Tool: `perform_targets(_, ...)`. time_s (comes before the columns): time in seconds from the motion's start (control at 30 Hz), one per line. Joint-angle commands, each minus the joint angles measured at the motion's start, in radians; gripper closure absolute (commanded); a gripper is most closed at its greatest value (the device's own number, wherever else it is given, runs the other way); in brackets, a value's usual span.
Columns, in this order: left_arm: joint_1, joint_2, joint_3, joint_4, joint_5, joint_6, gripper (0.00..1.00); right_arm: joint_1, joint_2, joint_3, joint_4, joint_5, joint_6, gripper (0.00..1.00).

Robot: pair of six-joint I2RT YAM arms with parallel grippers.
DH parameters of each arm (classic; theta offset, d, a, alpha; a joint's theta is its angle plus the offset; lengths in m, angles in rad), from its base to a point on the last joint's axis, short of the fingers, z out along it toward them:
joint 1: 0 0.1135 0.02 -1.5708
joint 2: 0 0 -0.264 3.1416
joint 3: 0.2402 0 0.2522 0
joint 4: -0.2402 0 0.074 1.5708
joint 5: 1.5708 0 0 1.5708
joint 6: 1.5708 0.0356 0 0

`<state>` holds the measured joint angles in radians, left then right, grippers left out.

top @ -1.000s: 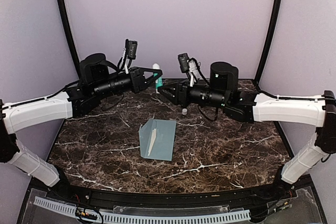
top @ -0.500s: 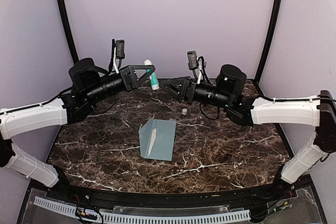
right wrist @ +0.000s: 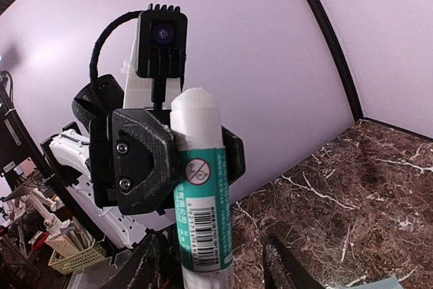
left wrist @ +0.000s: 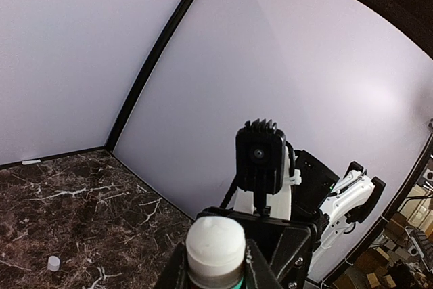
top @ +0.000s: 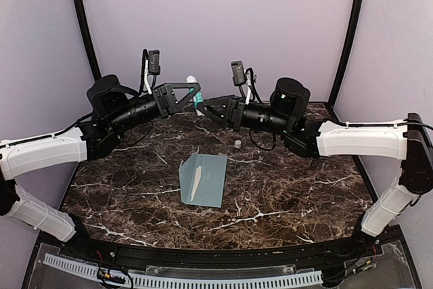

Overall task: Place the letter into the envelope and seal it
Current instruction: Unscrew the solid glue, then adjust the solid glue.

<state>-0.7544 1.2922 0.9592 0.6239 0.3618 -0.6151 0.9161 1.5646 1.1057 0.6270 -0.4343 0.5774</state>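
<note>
The pale blue-grey envelope (top: 205, 179) lies flat mid-table, with a narrow white strip along its left part. I cannot make out the letter on its own. My left gripper (top: 193, 91) is raised over the back of the table and shut on a white-and-green glue stick (top: 198, 104), held upright. That glue stick (left wrist: 215, 238) shows uncapped between the left gripper (left wrist: 215, 272) fingers. In the right wrist view the glue stick (right wrist: 201, 201) hangs between the fingers of my right gripper (right wrist: 216, 269), which stands open around its lower end; the right finger (right wrist: 287, 265) is clear of it.
A small white cap (top: 237, 144) stands on the dark marble table (top: 291, 187), behind the envelope; the cap (left wrist: 53, 262) also shows in the left wrist view. Pale curved walls with black struts (top: 81, 25) close in the back.
The left gripper has carried the glue stick slightly up and to the left. The right gripper drew back and opened, then came back in around the stick's lower end.
</note>
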Motion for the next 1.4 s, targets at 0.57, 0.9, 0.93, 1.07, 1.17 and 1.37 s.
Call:
perform_targets(0.57, 0.001, 0.014, -0.002, 0.023, 0.035, 0.004, 1.0, 0.006, 0.045, 0.079, -0.029, -0.005, -0.042, 0.85)
perform_targets(0.9, 0.003, -0.012, 0.01, -0.076, 0.034, 0.033, 0.35, -0.009, -0.009, 0.039, -0.054, 0.023, -0.065, 0.94)
perform_targets(0.93, 0.003, -0.02, 0.015, -0.109, 0.029, 0.04, 0.3, -0.014, -0.018, 0.037, -0.07, 0.023, -0.075, 0.94)
perform_targets(1.07, 0.015, -0.039, 0.049, -0.228, 0.058, 0.061, 0.17, -0.037, -0.055, 0.029, -0.165, 0.011, -0.139, 0.95)
perform_targets(1.17, 0.029, -0.036, 0.088, -0.314, 0.118, 0.073, 0.13, -0.05, -0.073, 0.046, -0.273, -0.016, -0.201, 0.95)
perform_targets(1.37, 0.05, 0.006, 0.164, -0.417, 0.261, 0.09, 0.12, -0.059, -0.093, 0.097, -0.497, -0.105, -0.325, 0.95)
